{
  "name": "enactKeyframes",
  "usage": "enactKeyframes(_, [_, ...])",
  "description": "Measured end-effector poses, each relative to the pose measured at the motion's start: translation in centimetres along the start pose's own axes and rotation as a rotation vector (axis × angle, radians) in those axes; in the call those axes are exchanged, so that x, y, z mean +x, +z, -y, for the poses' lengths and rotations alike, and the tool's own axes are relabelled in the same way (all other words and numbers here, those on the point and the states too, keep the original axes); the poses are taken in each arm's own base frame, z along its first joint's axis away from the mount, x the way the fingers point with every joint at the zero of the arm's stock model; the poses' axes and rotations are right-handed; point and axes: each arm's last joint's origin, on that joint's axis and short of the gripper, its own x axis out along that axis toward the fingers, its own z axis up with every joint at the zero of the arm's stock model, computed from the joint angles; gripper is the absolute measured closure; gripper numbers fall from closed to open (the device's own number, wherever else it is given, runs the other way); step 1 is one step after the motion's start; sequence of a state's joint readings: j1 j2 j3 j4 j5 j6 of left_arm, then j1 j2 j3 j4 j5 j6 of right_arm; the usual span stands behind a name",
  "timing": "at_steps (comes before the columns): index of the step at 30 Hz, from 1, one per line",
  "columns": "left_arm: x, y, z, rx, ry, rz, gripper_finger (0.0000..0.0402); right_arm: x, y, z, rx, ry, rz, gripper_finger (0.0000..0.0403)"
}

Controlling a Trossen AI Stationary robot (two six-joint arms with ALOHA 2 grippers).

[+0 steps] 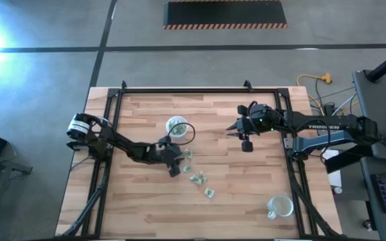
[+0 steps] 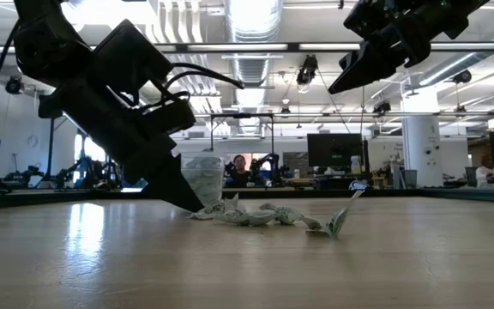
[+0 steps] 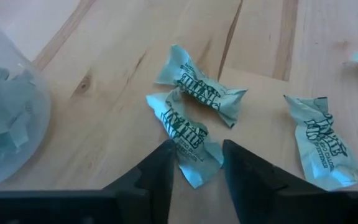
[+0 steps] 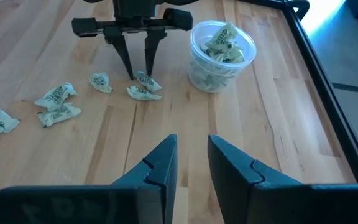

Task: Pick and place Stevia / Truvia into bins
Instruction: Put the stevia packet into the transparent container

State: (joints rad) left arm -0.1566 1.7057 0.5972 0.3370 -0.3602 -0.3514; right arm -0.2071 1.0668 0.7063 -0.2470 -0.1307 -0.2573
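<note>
We find the left tool (image 3: 194, 171) lowered to the surface (image 3: 129, 74), fingers narrowly astride one crumpled Truvia sachet (image 3: 185, 140), not yet clamped; the bin (image 4: 221, 55) stands beside it. The right tool (image 4: 191, 165) hovers apart, slightly parted, empty.

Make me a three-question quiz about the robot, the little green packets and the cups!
1. Where is the left gripper?
A. Over the corner cup
B. Down at the packets beside the filled cup
C. Off the table

2. How many cups are on the table?
A. One
B. Two
C. Four

3. What is the right gripper holding?
A. Nothing
B. A packet
C. A cup

Answers:
1. B: its fingertips straddle a crumpled packet next to the filled cup.
2. B: the high view shows the filled cup and another cup near the table's corner.
3. A: it hangs in the air with nothing between its fingers.
</note>
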Motion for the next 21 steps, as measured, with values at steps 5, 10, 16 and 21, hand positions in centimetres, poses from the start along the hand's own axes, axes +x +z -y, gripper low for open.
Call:
enactKeyframes(5, [-0.1, 0.0, 0.0, 0.019, -0.011, -0.006, 0.0330, 0.0, 0.0, 0.0, 0.000, 0.000, -0.001, 0.0321])
enactKeyframes(10, [-0.4, 0.0, -0.1, 0.036, -0.018, -0.030, 0.0365, 0.0, 0.0, 0.0, 0.000, 0.000, -0.001, 0.0319])
enactKeyframes(16, [-1.9, -0.1, -0.4, 0.062, -0.004, -0.093, 0.0398, 0.0, 0.0, 0.0, 0.000, 0.001, -0.003, 0.0326])
enactKeyframes(21, [-3.9, 0.3, -0.5, 0.076, -0.006, -0.107, 0.0400, 0.0, 0.0, 0.0, 0.000, 0.001, -0.003, 0.0327])
